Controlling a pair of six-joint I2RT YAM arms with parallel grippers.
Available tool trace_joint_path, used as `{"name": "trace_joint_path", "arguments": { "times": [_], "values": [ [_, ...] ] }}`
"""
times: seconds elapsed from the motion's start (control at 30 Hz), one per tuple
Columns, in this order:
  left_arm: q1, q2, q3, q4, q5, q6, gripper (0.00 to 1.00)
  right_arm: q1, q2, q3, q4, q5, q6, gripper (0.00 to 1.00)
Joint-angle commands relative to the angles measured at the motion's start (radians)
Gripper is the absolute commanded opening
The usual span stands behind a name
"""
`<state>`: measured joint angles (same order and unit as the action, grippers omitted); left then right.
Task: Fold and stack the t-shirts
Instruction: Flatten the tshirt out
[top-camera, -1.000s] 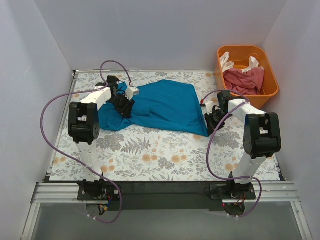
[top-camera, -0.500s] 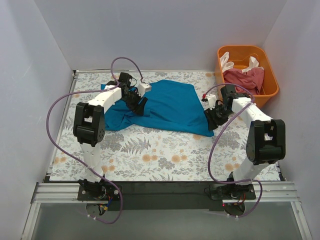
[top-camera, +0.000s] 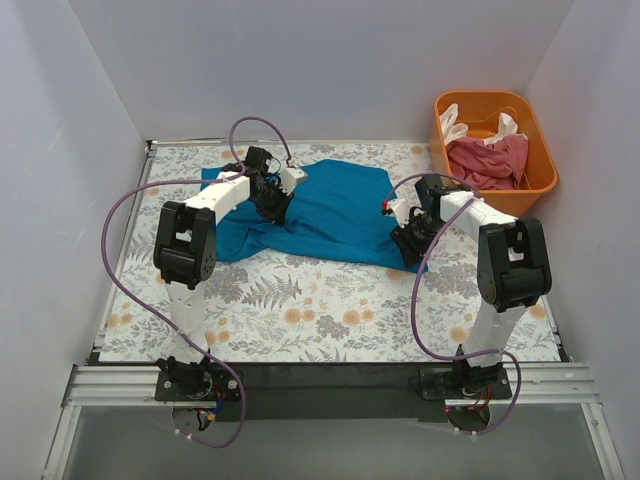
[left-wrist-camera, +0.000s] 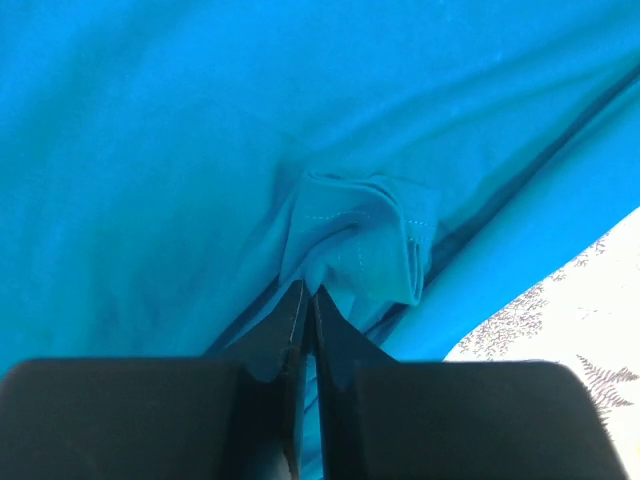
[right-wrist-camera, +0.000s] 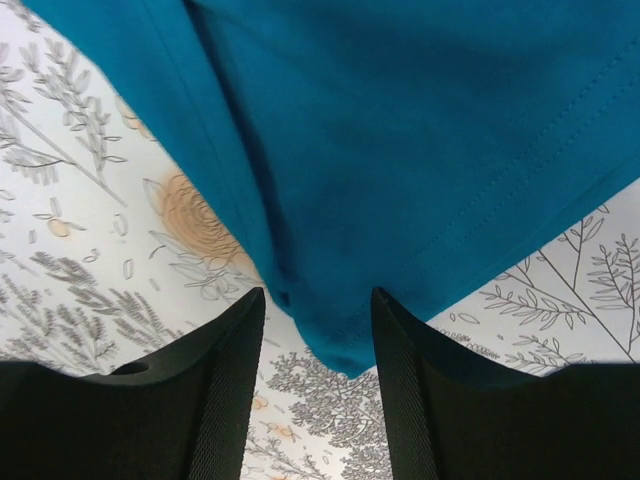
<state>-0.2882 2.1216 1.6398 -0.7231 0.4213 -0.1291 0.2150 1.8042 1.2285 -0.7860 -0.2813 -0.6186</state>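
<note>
The teal-blue t-shirt (top-camera: 335, 210) lies spread on the floral table top. My left gripper (top-camera: 275, 203) is over its left part, shut on a bunched fold of the teal-blue t-shirt (left-wrist-camera: 360, 240). My right gripper (top-camera: 405, 243) is at the shirt's right front corner, open, with the corner of the teal cloth (right-wrist-camera: 400, 170) between its fingers (right-wrist-camera: 235, 380). The dusty pink-red t-shirt (top-camera: 487, 160) and the cream-white t-shirt (top-camera: 452, 123) lie crumpled in the orange tub (top-camera: 540, 165).
The orange tub stands at the back right, against the right wall. White walls close in the table on the left, back and right. Purple cables loop over both arms. The floral cloth (top-camera: 300, 300) covers the whole table top.
My left gripper has moved rightward and slightly back over the shirt's left part and shut on a fold of it. My right gripper has opened at the shirt's right front corner.
</note>
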Motion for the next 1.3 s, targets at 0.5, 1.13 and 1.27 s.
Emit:
{"name": "trace_joint_path", "arguments": {
  "times": [0.5, 1.13, 1.27],
  "values": [
    [0.187, -0.379, -0.025, -0.487, 0.203, 0.244, 0.0, 0.001, -0.034, -0.033, -0.058, 0.085, -0.116, 0.01],
    [0.391, -0.504, 0.185, -0.149, 0.001, -0.17, 0.0, -0.022, -0.102, 0.512, -0.157, 0.053, -0.053, 0.01],
    [0.429, -0.174, 0.594, 0.026, -0.03, -0.279, 0.0, -0.023, 0.177, 1.044, -0.107, 0.089, 0.011, 0.01]
  ]
}}
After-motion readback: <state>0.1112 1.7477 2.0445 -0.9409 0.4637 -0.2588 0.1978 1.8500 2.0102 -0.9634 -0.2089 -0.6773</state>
